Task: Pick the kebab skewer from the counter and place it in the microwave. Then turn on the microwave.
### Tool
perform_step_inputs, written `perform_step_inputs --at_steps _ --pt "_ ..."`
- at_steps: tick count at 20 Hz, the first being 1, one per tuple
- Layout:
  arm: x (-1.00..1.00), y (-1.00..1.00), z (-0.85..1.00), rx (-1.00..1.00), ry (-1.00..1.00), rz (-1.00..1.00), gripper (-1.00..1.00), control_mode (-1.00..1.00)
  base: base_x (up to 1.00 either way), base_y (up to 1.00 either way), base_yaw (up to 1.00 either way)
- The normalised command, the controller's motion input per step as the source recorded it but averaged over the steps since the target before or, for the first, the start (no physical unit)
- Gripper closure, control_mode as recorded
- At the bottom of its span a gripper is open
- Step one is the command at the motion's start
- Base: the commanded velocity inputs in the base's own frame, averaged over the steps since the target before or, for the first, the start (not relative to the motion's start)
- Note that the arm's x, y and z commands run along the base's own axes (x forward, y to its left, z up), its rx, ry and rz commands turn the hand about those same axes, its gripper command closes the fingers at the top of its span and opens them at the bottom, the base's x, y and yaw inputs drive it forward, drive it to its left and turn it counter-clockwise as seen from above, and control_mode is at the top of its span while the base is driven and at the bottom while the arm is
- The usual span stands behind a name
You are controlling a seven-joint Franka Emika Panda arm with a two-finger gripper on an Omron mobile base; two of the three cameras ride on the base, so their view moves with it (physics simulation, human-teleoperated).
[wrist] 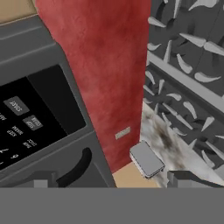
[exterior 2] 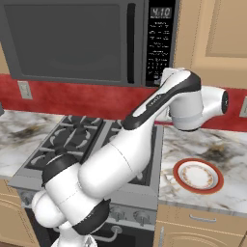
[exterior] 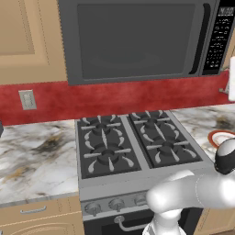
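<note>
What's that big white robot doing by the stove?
The robot's arm is reaching up beside the microwave, near its keypad. The microwave door is shut. The open gripper holds nothing. A red-rimmed plate sits on the counter right of the stove. I can't spot the skewer, so how far the job has got is unclear.

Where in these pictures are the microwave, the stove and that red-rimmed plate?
microwave (exterior: 133, 41): left base view, on the window of its shut door.
stove (exterior: 137, 144): left base view, on the grates between the burners.
plate (exterior 2: 198, 175): right base view, on its white middle, on the counter right of the stove.
</note>
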Motion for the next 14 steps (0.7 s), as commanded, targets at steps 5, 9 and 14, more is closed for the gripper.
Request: perform_step_inputs --at_steps 5,9,14 --pt "0.16 -0.12 0.0 0.0 -0.13 -0.01 -1.0 -1.0 0.0 0.0 0.0" --pt "0.18 -0.02 0.0 0.0 -0.09 -0.01 -1.0 -1.0 0.0 0.0 0.0" --pt "0.19 0.0 -0.05 -0.01 -0.06 -0.02 -1.0 -1.0 0.0 0.0 0.0"
